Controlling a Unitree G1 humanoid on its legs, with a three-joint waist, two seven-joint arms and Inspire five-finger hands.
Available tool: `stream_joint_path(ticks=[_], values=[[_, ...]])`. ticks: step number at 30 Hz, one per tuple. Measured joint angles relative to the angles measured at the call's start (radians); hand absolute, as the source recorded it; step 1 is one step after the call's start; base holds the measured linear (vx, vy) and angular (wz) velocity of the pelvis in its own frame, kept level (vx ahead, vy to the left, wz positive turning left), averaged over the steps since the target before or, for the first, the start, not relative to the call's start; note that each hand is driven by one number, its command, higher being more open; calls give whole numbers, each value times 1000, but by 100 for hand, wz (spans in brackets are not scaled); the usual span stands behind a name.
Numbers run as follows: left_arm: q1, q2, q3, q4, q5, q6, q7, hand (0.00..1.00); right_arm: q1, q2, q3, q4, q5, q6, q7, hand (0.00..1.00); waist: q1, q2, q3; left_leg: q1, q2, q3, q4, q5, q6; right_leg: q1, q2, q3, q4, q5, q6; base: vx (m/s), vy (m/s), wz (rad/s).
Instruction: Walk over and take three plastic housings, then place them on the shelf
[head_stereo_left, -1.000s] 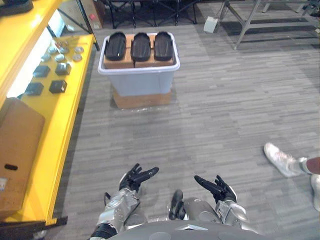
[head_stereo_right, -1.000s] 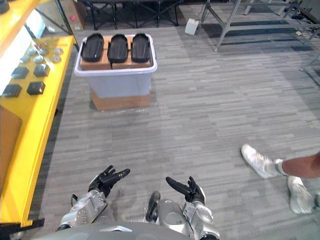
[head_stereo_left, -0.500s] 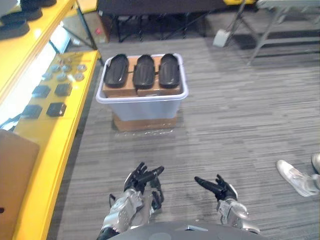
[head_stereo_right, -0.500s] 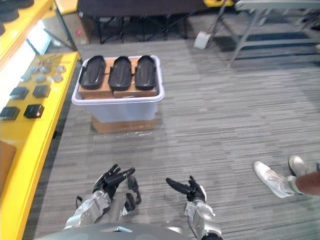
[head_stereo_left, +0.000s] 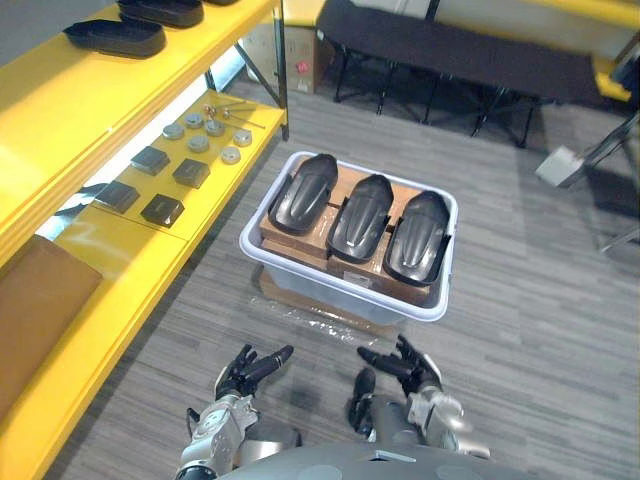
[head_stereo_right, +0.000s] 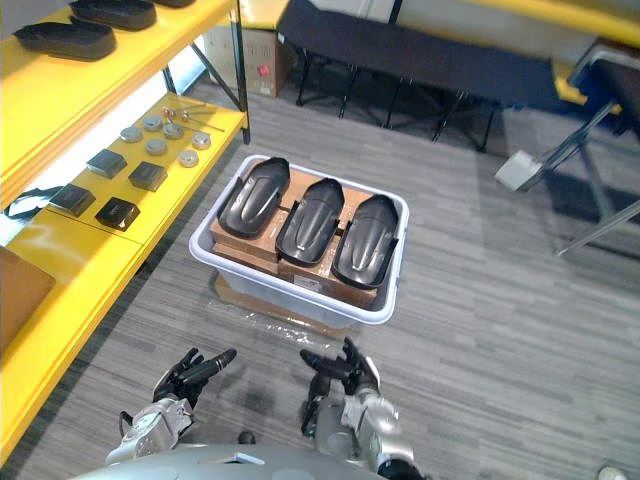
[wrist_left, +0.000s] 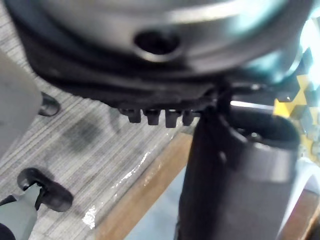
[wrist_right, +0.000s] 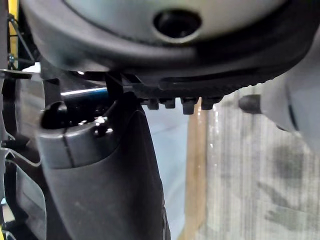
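Left eye view: three plastic housings (head_stereo_left: 362, 218) lie side by side on cardboard boxes (head_stereo_left: 295, 247) in the bin (head_stereo_left: 330, 295). The left hand (head_stereo_left: 250, 368) and right hand (head_stereo_left: 405, 366) hang spread, empty. The housings are probably light, stiff and slick; grip their long rims.

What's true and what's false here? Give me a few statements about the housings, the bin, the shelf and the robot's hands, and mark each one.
1. Three black plastic housings lie side by side in the pale bin. True.
2. The left hand holds a housing. False: it is open and empty, short of the bin.
3. The right hand is open and holds nothing. True.
4. The yellow shelf has a bare lower level. False: dark square blocks and round discs lie on it.
5. The bin stands on the shelf. False: it rests on a cardboard base on the floor.
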Motion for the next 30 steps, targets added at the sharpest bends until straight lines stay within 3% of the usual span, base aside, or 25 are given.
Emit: stream_joint_path(ticks=[1, 2, 3, 5, 6, 7, 8, 10, 12, 16, 24, 27, 30], values=[[0, -3, 1, 14, 0, -2, -9, 100, 5, -12, 0, 17, 1, 2, -10, 100, 1, 13, 2, -63, 30, 8, 167, -11, -21, 32, 22, 1, -22, -22, -9, 288, -128, -4], [1, -1, 2, 12, -3, -19, -23, 100, 12, -24, -4, 34, 9, 5, -24, 100, 1, 24, 4, -140, 71, 23, 358, -8, -62, 80, 43, 2, -59, -32, -18, 281, -108, -8], [0, -1, 2, 11, -3, -28, -25, 100, 13, -28, -18, 39, 11, 9, -29, 100, 4, 26, 8, -160, 88, 40, 405, -12, -57, 105, 49, 3, -73, -36, -18, 285, -64, -6], [0, -1, 3, 11, -4, -40, -26, 100, 28, -42, -82, 46, 16, 9, -36, 100, -1, 26, 13, -193, 136, 87, 382, -31, -33, 166, 50, 7, -97, -50, -11, 300, -24, -14], [0, -2, 1, 11, -4, -41, -31, 100, 42, -53, -133, 45, 16, 7, -35, 100, -6, 30, 10, -197, 152, 90, 211, -21, -36, 186, 41, 14, -105, -49, 9, 256, 33, -29], [0, -4, -1, 11, -7, -41, -35, 100, 42, -59, -151, 45, 15, 3, -36, 100, -13, 33, 8, -197, 153, 80, 116, 6, -45, 185, 36, 19, -109, -49, 17, 270, 136, -44], [-6, -16, -8, 13, -12, -41, -36, 100, 44, -76, -181, 44, 14, -8, -41, 100, -29, 39, 2, -193, 151, 85, -22, 182, -41, 186, 27, 35, -123, -49, 43, 224, 145, -31], [-18, -16, -25, 23, -11, -39, -32, 100, 60, -77, -199, 46, 11, -9, -44, 100, -37, 30, -15, -170, 115, 107, -88, 200, -29, 192, 0, 42, -155, -36, 65, 250, 151, -11], [-63, -9, -47, 45, 3, -37, -30, 100, 75, -50, -221, 93, 17, -10, -31, 100, -52, 1, -12, -155, 81, 111, -145, 216, -15, 196, -28, 31, -182, -26, 84, 209, 135, 12], [-66, -8, -46, 52, 5, 4, -29, 100, 127, 0, -255, 126, 34, -17, 9, 100, -58, -11, -16, -89, 53, 127, -197, 216, -15, 238, -52, 27, -190, -31, 109, 156, 86, -3], [-69, 28, 18, 212, 56, 27, -17, 100, 136, 32, -291, 145, 38, -88, 57, 100, -79, -19, -34, -35, 55, 174, -261, 217, -16, 241, -45, 42, -198, -32, 119, 44, 20, -15], [-64, 31, 44, 260, 63, 29, -3, 100, 158, 33, -255, 115, 4, -116, 64, 100, -79, -22, -41, -26, 54, 195, -278, 225, -17, 240, -43, 47, -212, -32, 119, -48, -28, -19], [-59, 32, 55, 276, 86, 26, 10, 100, 237, 21, -139, -59, -78, -116, 67, 100, -79, -30, -45, -19, 54, 209, -306, 243, -15, 234, -39, 51, -220, -32, 119, -70, -24, -8]])
